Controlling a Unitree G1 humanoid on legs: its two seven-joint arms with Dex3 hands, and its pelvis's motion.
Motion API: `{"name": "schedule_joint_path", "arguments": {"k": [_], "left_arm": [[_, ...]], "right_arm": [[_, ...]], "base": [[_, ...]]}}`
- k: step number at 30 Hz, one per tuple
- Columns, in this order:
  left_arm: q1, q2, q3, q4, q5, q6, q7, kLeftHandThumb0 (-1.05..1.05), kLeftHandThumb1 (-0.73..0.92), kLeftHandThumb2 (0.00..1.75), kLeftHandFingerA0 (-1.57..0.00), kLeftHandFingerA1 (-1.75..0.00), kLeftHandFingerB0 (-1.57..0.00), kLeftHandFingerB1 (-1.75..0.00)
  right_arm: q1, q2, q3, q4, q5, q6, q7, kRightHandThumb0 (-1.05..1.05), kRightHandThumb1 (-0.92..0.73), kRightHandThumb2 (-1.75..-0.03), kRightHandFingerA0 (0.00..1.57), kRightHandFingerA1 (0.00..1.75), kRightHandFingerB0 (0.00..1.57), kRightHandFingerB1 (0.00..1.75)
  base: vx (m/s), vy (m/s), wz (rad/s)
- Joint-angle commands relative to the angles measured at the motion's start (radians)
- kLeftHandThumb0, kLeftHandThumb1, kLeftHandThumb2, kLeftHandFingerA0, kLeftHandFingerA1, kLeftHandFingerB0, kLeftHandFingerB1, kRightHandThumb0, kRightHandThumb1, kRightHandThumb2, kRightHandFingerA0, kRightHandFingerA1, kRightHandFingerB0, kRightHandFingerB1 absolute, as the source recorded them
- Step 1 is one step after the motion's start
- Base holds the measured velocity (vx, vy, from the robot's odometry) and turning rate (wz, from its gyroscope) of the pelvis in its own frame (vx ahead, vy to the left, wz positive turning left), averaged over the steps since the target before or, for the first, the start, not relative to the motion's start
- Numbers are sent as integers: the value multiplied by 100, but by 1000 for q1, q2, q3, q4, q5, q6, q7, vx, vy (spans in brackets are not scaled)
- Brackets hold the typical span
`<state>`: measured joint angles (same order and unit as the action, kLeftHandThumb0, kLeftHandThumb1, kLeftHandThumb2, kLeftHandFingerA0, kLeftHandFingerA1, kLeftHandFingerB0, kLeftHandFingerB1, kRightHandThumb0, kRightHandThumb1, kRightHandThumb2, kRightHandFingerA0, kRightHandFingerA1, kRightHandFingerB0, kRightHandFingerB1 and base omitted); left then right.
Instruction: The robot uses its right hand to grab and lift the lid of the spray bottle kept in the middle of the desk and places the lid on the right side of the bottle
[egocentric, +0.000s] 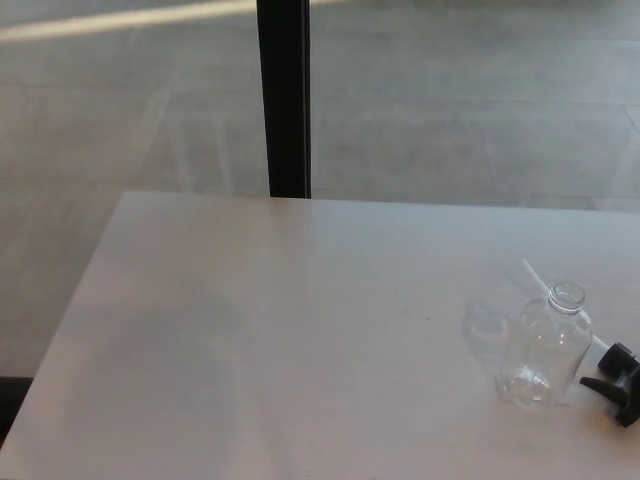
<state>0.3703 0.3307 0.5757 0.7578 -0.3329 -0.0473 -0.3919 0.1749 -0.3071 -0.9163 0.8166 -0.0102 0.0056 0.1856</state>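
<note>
1. A clear spray bottle stands upright and uncapped near the desk's right edge, toward its near side, its round mouth open to the air.

2. The lid, a black spray head, lies on the desk surface just beside the bottle on its right, close to the right edge of the desk and partly cut off by the picture border.

3. A thin white dip tube runs from the lid up and to the left, passing behind the bottle's neck and ending on the desk beyond it.

4. A faint, glassy shadow of the bottle falls on the desk just left of it.

5. The pale desk top stretches away to its far edge, with its far left corner visible.

6. Beyond the far edge, a black vertical post rises in front of a grey floor crossed by a bright streak of light at the upper left.

7. Neither robot hand appears in the head view, so the set of their fingers cannot be told.
</note>
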Motion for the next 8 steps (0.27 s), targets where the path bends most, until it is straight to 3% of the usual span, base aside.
{"name": "schedule_joint_path", "arguments": {"k": [1,8], "left_arm": [[2,44,15,15,-11,44,25,-86,90,67,-56,-51,-38,-39],[-20,47,4,16,-7,51,32,-85,92,67,-54,-51,-38,-39]], "right_arm": [[16,-18,51,69,88,-195,45,-96,-66,-97,0,6,0,0],[10,-30,83,95,132,-236,68,-90,-62,-92,0,8,0,0]], "base": [[0,0,0],[0,0,0]]}}
